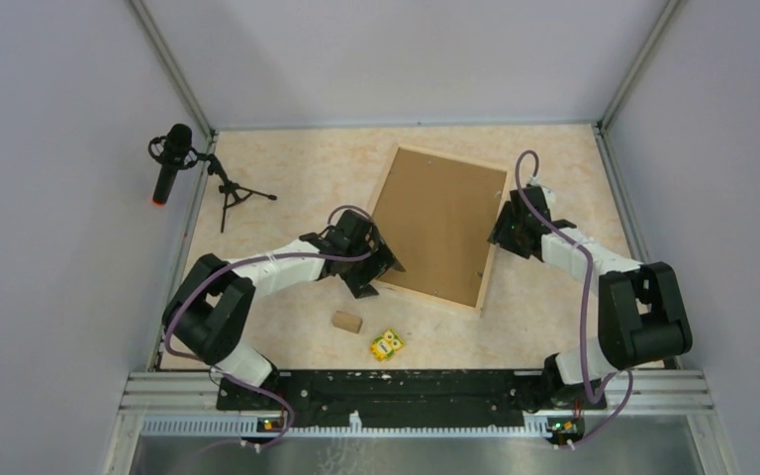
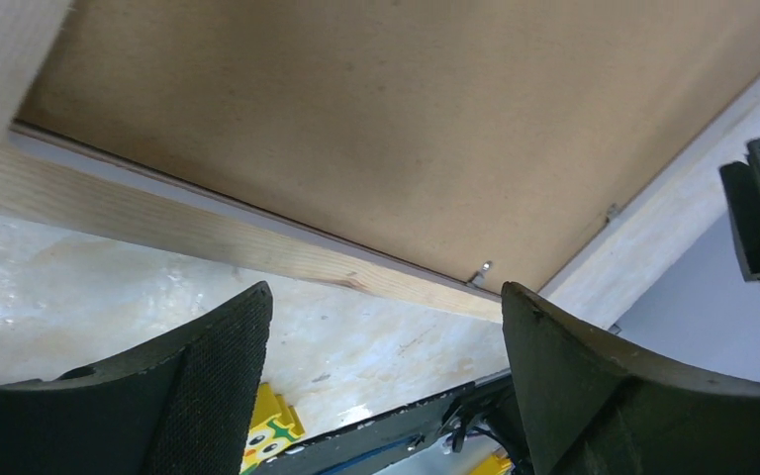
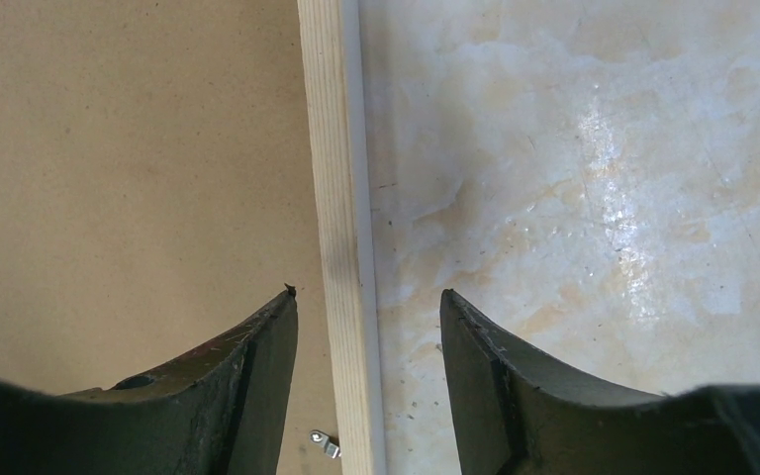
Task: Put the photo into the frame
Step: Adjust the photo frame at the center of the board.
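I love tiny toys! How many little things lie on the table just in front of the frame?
2. A brown block lies in front of the frame's near edge, and a yellow toy sits beside it, closer to the arm bases. Others may hide under the frame.

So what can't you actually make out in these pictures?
The photo: in no view; whether it lies under the backing board is hidden.
Front of the frame: faces the table, every view.
Right end effector: straddles the frame strip; contact unclear, right wrist view.
Yellow toy: cut off by the bottom edge, left wrist view.
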`<action>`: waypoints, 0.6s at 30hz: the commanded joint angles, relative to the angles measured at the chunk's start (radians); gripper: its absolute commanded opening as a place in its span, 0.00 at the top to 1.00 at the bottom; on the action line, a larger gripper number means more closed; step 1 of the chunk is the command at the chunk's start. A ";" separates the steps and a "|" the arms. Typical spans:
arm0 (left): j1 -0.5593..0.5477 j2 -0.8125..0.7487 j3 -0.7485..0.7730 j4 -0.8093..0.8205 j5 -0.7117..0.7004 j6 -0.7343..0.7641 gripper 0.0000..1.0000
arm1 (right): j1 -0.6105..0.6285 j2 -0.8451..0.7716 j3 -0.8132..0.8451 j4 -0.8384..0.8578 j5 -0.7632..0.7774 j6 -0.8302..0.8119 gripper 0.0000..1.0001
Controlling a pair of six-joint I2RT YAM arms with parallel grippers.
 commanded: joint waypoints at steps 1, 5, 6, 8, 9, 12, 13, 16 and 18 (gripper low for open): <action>0.021 0.049 0.012 -0.042 -0.005 -0.038 0.12 | -0.005 0.002 0.007 0.009 -0.001 -0.011 0.46; 0.047 0.096 0.046 -0.069 -0.022 -0.010 0.18 | -0.005 -0.022 0.004 0.002 0.014 -0.021 0.46; 0.055 0.104 0.055 -0.077 -0.035 0.000 0.21 | -0.006 -0.028 0.004 -0.004 0.021 -0.026 0.45; 0.069 0.118 0.070 -0.096 -0.067 0.019 0.30 | -0.007 -0.041 0.008 -0.017 0.041 -0.040 0.40; 0.072 0.128 0.081 -0.107 -0.083 0.027 0.33 | -0.005 -0.047 0.015 -0.031 0.050 -0.047 0.35; 0.074 0.167 0.126 -0.161 -0.127 0.086 0.41 | -0.006 -0.059 0.049 -0.074 0.082 -0.075 0.22; 0.075 0.187 0.151 -0.180 -0.147 0.109 0.46 | -0.008 -0.059 0.064 -0.092 0.099 -0.080 0.18; 0.074 0.243 0.238 -0.245 -0.207 0.194 0.60 | -0.038 -0.053 0.102 -0.117 0.102 -0.096 0.10; 0.075 0.271 0.268 -0.270 -0.239 0.228 0.70 | -0.074 -0.040 0.131 -0.124 0.070 -0.096 0.10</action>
